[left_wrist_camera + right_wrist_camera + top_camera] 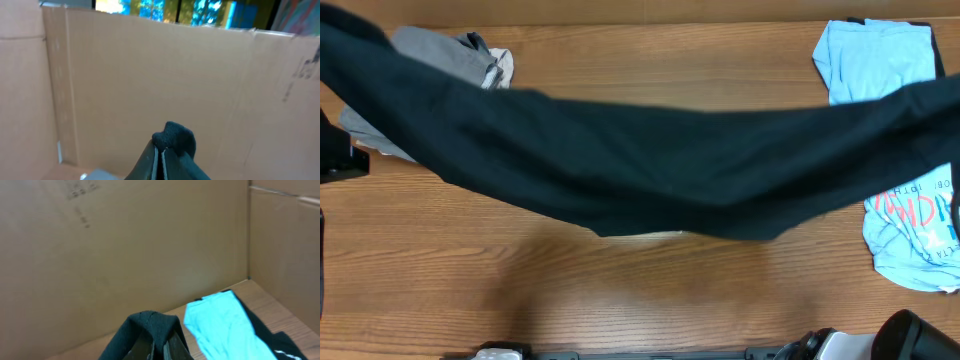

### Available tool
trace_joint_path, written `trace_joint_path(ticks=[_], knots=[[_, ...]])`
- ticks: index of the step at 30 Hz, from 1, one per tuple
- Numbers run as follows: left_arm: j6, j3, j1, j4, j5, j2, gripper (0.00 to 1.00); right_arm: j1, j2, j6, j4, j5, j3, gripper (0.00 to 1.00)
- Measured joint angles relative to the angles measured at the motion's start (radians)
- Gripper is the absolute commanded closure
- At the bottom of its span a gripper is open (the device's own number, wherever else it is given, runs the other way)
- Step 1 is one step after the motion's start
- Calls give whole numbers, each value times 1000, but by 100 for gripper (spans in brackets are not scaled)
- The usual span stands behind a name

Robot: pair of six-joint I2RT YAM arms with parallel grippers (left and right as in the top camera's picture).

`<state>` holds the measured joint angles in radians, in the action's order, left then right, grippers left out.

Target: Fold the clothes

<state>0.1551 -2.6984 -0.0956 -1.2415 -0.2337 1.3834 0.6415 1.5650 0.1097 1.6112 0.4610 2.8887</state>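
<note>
Black tee (650,170) hangs stretched btwn both pincers: L pincer (160,155) clamped on one end, R pincer (162,350) on other. Blue tee (220,322) lies just ahead-right of R pincer.

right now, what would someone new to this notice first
A black shirt hangs in one long sagging band across the whole wooden table. The left gripper and the right gripper are each shut on a bunch of its black cloth. After that, colour: a light blue shirt with red lettering at the right edge of the overhead view, and a grey garment at the far left.
</note>
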Motion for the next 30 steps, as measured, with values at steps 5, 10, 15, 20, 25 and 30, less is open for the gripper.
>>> trace_joint_path(ticks=[5, 10, 15, 20, 25, 30], knots=[[4, 0, 0, -44, -18, 43, 96, 0, 28, -48, 16, 87, -16, 96], [22, 0, 0, -50, -16, 172, 96, -16, 122, -95, -9, 158, -68, 96], [67, 6, 14, 39, 19, 379, 96, -113, 266, -113, -168, 166, -115, 96], [120, 19, 34, 294, 129, 585, 96, -237, 419, -82, -432, 147, -136, 96], [171, 29, 42, 548, 235, 694, 96, -330, 514, -42, -738, 128, -149, 96], [198, 18, 56, 610, 284, 687, 96, -350, 509, -8, -866, 112, -146, 96]])
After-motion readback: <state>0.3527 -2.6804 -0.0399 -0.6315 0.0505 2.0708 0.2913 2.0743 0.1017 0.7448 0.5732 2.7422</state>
